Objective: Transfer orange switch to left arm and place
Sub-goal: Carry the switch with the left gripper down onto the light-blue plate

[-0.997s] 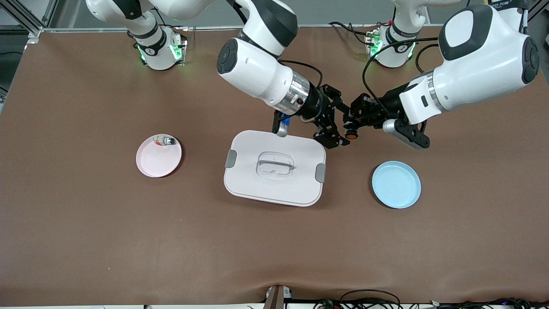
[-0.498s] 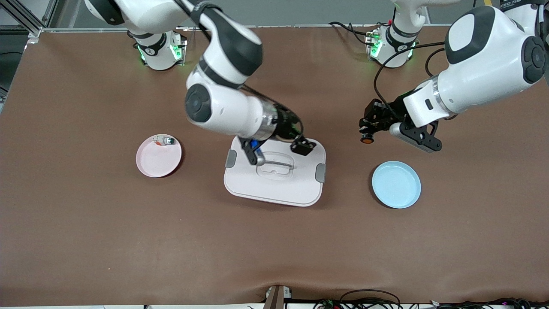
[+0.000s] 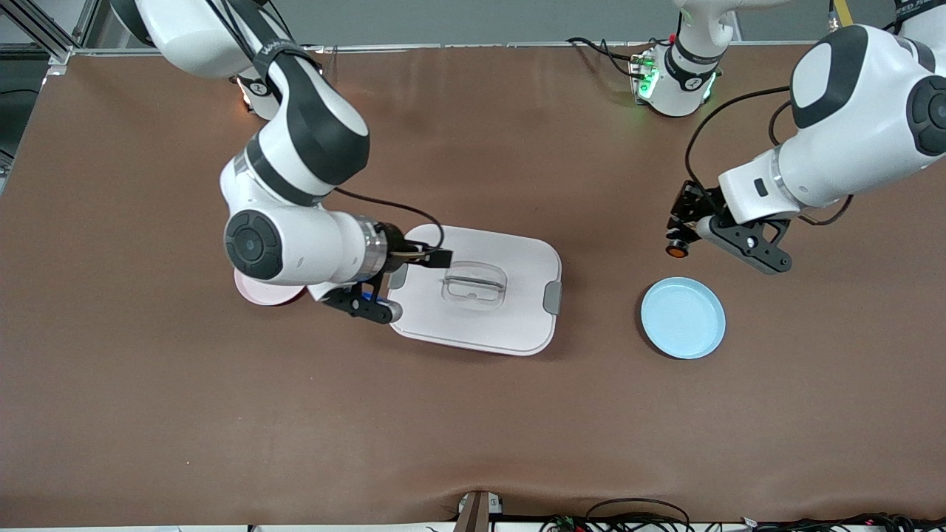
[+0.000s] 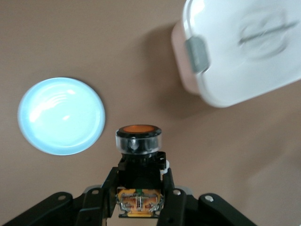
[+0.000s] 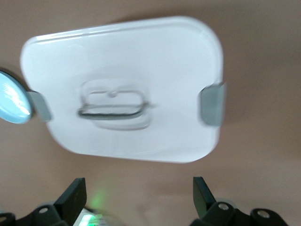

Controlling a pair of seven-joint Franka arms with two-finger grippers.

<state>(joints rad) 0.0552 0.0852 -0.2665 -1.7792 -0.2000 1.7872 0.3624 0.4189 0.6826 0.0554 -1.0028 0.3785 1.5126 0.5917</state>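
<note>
**A:** Where is the orange switch (image 3: 674, 250) right now?

**B:** Pinched in the left gripper (image 3: 678, 238), up in the air toward the left arm's end of the worktop. In the left wrist view the fingers (image 4: 175, 200) press against the switch's black body, and its orange cap points away from the wrist.

**A:** And what does the coming move turn on?

**B:** The blue plate (image 3: 683, 318). In the front view the switch hangs over bare table just beside the plate's rim, on the side toward the edge where the bases stand. I'd judge the left gripper has to carry it a little toward the front camera's edge of the worktop, then lower it.

**A:** Is the box (image 3: 488, 325) in the way?

**B:** No. It sits mid-table, well apart from the switch, toward the right arm's end.

**A:** The right gripper (image 3: 432, 257)?

**B:** Over the box's end by the pink plate (image 3: 255, 292), fingers (image 5: 75, 193) spread and holding nothing. The left arm is plainly the nearer to the blue plate.
</note>
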